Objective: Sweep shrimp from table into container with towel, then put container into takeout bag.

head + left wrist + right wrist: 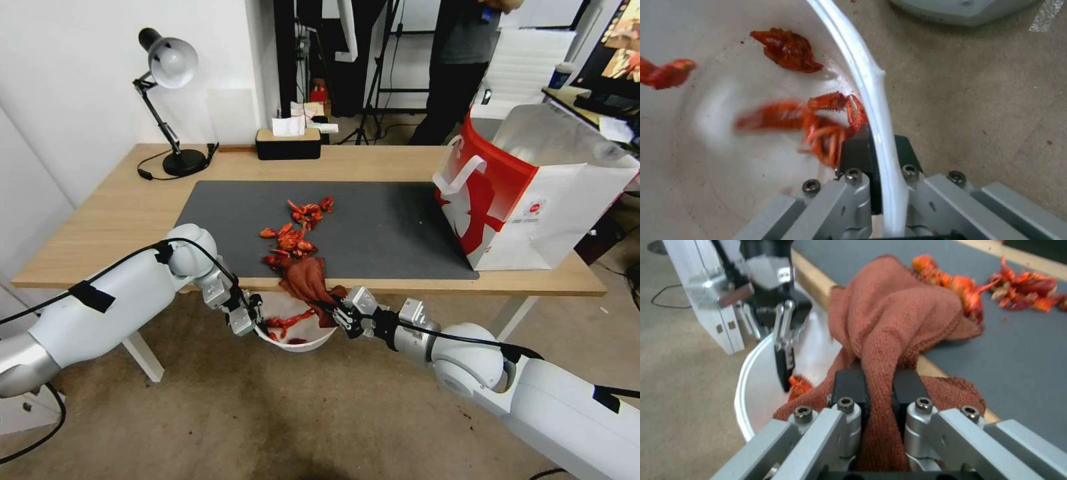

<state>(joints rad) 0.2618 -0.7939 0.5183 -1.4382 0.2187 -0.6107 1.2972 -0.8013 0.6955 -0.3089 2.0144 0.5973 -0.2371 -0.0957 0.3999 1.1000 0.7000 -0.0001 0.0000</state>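
head: high, looking down over table (400, 167) | left wrist: close on container (871, 86) rim | right wrist: close on towel (889, 326) | shared: container (293, 341) at table edge

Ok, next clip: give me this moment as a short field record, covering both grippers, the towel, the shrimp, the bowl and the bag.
left gripper: shut on the rim of the container, held below the table edge
right gripper: shut on the towel, at the table's front edge
towel: draped over the edge, above the container
shrimp: most on the grey mat, a few in the container
takeout bag: upright, open, at the table's right end
stage: sweeping partly done
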